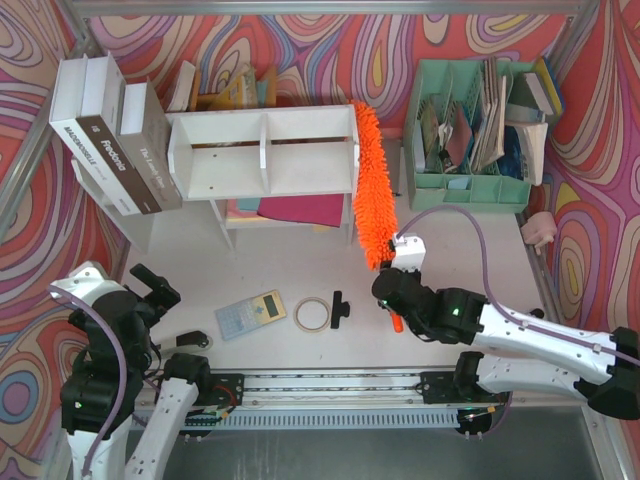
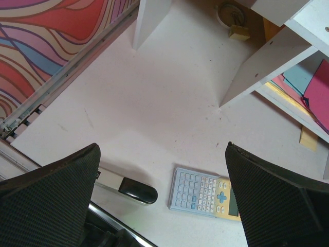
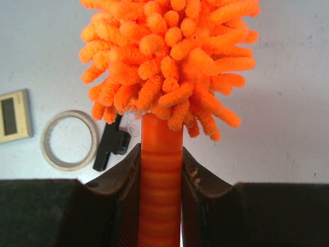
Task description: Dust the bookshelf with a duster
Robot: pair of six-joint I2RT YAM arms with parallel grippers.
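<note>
The duster [image 1: 368, 185] stands against the right end of the bookshelf [image 1: 265, 150], its fluffy orange head running from the shelf's top right corner down and toward the near edge of the table [image 1: 250, 262]. From the top view the pile appears to touch the shelf's right side panel. The right gripper [image 1: 393, 288] holds the duster by its short orange plastic handle [image 3: 160, 175]; the right wrist view shows both fingers [image 3: 121, 195] pressed against the handle's sides just below the head. The bookshelf sits toward the back of the table, left of centre, with its central divider separating two compartments. Pink and teal sheets [image 1: 290, 210] lie beneath it between the legs. Large white and brown books [image 1: 110, 140] lean at its left end, and a mint-green slotted organizer [image 1: 470, 130] stands apart to its right. The left gripper [image 1: 150, 290] hangs above the near left part of the table, well clear of the shelf, with its jaws spread wide and nothing between them. The left wrist view shows a blue-and-yellow calculator [image 2: 205, 192] and a small black-and-silver item [image 2: 131, 189] lying on the table below it. A roll of tape [image 1: 312, 314] and a small black clip-like object [image 1: 340, 308] lie just beside each other in front of the shelf, between the two arms.
</note>
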